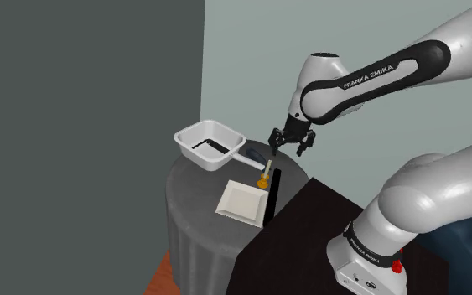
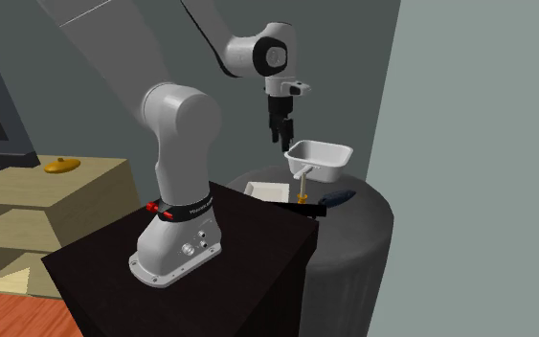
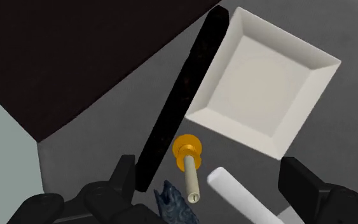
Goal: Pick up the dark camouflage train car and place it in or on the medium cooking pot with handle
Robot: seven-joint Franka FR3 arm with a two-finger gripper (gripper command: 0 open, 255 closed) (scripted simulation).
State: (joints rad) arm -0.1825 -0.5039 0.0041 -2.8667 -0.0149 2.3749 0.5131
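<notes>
Matt pot, smooth matt plate

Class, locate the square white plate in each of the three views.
Shoulder view: square white plate, lower centre, on the grey table.
Second exterior view: plate, centre, just beyond the black stand.
Wrist view: plate, beside the long black bar.
Shared landmark: the orange-based peg next to it.

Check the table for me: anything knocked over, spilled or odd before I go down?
Nothing looks spilled or broken. Only crowding stands out: the dark train car lies close beside an orange-based peg and the white pot's handle, under the open gripper.
</notes>
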